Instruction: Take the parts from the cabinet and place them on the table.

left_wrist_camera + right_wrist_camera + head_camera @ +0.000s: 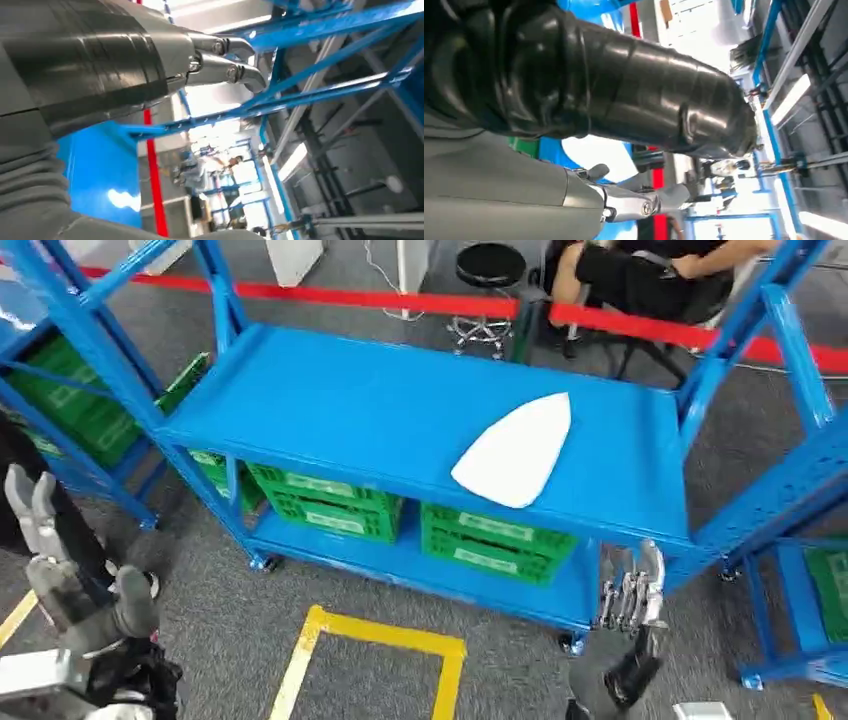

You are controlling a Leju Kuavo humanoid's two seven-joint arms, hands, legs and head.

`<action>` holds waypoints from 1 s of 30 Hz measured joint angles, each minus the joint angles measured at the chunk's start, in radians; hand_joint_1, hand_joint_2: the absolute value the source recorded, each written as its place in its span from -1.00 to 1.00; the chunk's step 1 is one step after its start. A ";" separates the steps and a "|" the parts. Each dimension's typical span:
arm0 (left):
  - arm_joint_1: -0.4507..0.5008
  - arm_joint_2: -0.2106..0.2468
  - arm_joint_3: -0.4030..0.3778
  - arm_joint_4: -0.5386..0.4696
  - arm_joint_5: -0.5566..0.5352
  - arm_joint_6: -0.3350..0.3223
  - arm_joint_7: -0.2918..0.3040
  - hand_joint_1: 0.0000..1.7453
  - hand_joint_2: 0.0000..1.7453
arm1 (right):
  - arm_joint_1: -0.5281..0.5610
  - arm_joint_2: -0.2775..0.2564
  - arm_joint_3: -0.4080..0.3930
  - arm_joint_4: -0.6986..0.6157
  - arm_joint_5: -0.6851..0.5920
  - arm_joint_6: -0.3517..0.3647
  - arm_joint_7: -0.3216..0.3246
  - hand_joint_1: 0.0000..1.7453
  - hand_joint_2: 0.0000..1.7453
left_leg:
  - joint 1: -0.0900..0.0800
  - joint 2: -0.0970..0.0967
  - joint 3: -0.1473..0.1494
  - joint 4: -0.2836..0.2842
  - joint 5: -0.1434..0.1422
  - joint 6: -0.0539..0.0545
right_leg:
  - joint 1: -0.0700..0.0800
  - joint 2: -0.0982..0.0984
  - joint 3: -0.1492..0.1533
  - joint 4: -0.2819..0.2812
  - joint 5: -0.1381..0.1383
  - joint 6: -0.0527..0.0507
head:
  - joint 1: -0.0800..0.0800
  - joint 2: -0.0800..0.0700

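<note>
White part (515,452) sits near the blue shelf's (330,400) right front edge; both hands, left (70,570) and right (630,590), hang empty, fingers loose, so I'd reach flat.

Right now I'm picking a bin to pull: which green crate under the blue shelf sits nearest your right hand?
The right-hand green crate on the lower shelf, just beside the right hand. The other green crate sits further left.

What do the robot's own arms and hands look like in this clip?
The left hand has pale grey, blocky fingers on a silver arm, above black cabling. The right hand has silvery metallic fingers with a dark forearm below. The wrist views show glossy dark grey ribbed covers.
</note>
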 joint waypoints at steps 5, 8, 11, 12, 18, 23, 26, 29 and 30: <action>-0.001 0.000 -0.003 0.003 -0.011 0.001 0.005 -1.00 -1.00 | -0.006 -0.002 0.000 0.003 0.006 0.000 0.052 -1.00 -1.00 | -0.013 -0.014 0.030 -0.187 0.194 0.025 | 0.018 0.035 0.041 0.015 -0.042 -0.009 | -0.022 0.000; -0.008 0.000 -0.005 0.003 -0.015 0.001 0.006 -1.00 -1.00 | -0.013 -0.003 0.000 0.008 0.009 0.000 0.064 -1.00 -1.00 | -0.020 -0.027 0.077 -0.231 0.170 0.036 | 0.015 0.043 0.036 0.028 -0.058 0.005 | -0.024 0.000; -0.011 -0.002 -0.007 0.003 -0.015 0.001 0.006 -1.00 -1.00 | -0.016 -0.004 0.000 0.006 0.011 0.000 0.064 -1.00 -1.00 | -0.004 -0.021 0.093 -0.265 0.152 0.040 | 0.023 0.041 0.035 0.028 -0.070 0.016 | -0.029 0.000; -0.011 -0.003 -0.008 0.004 -0.015 0.001 0.006 -1.00 -1.00 | -0.018 -0.004 0.000 0.007 0.011 0.000 0.063 -1.00 -1.00 | -0.003 -0.019 0.101 -0.273 0.152 0.041 | 0.025 0.020 0.018 0.052 -0.091 0.026 | -0.025 0.000; -0.010 -0.003 -0.009 0.007 -0.015 0.001 0.007 -1.00 -1.00 | -0.023 -0.009 0.000 0.013 0.013 0.000 0.064 -1.00 -1.00 | 0.008 0.005 0.109 -0.267 0.140 0.037 | -0.013 -0.009 -0.128 0.309 -0.138 0.063 | 0.005 0.000; -0.011 -0.004 -0.010 0.007 -0.015 0.000 0.007 -1.00 -1.00 | -0.026 -0.009 0.000 0.013 0.024 0.000 0.071 -1.00 -1.00 | 0.011 0.010 0.114 -0.257 0.134 0.009 | -0.015 -0.022 0.002 0.041 -0.037 0.057 | 0.020 0.000; -0.011 -0.004 -0.013 0.007 -0.015 -0.007 0.010 -1.00 -1.00 | -0.026 -0.008 0.003 0.015 0.038 0.001 0.082 -1.00 -1.00 | 0.009 0.012 0.114 -0.251 0.132 0.043 | -0.019 -0.019 0.000 0.036 -0.030 0.056 | 0.005 0.000; -0.014 -0.003 -0.016 0.005 -0.016 -0.013 0.008 -1.00 -1.00 | -0.023 -0.008 0.006 0.018 0.041 0.001 0.087 -1.00 -1.00 | -0.011 0.010 0.154 -0.333 0.130 0.057 | -0.035 -0.022 0.013 0.052 0.038 0.080 | -0.014 0.000; -0.012 -0.003 -0.016 0.005 -0.016 -0.014 0.008 -1.00 -1.00 | -0.025 -0.009 0.007 0.019 0.042 0.001 0.087 -1.00 -1.00 | -0.005 0.002 0.198 -0.380 0.135 0.064 | -0.035 -0.021 0.010 0.062 0.037 0.082 | -0.018 0.000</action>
